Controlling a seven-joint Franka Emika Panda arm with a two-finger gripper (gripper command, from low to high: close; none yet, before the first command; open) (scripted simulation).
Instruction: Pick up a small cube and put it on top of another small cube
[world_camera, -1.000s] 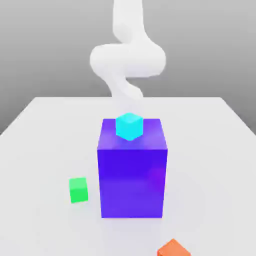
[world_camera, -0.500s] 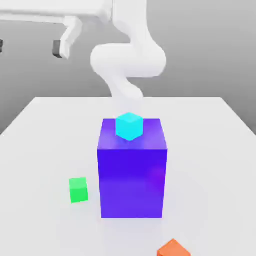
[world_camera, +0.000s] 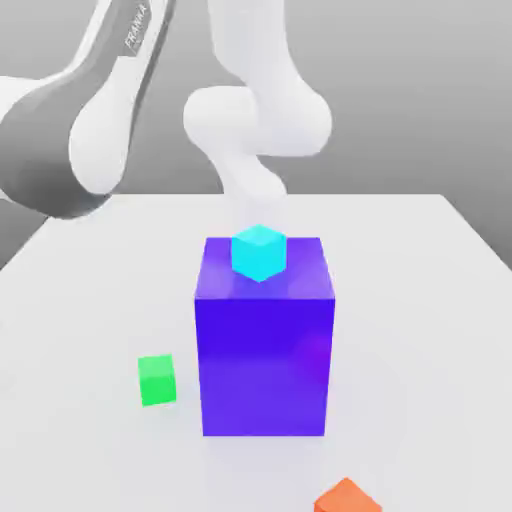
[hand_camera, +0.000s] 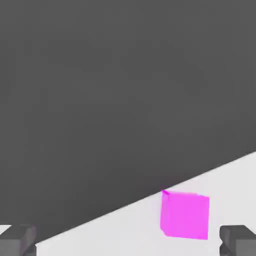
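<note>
White table (hand_camera: 125, 235), magenta-pink cube (hand_camera: 184, 215) between wide-apart tool (hand_camera: 128, 241) fingertips, untouched.

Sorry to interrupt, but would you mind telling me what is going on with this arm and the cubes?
The white arm is reaching toward a magenta cube near the table edge; its gripper is open and holds nothing. The green cube sits alone on the table, beside a big blue-purple block with a cyan cube on top. An orange cube lies at the front. No stacking yet.
</note>
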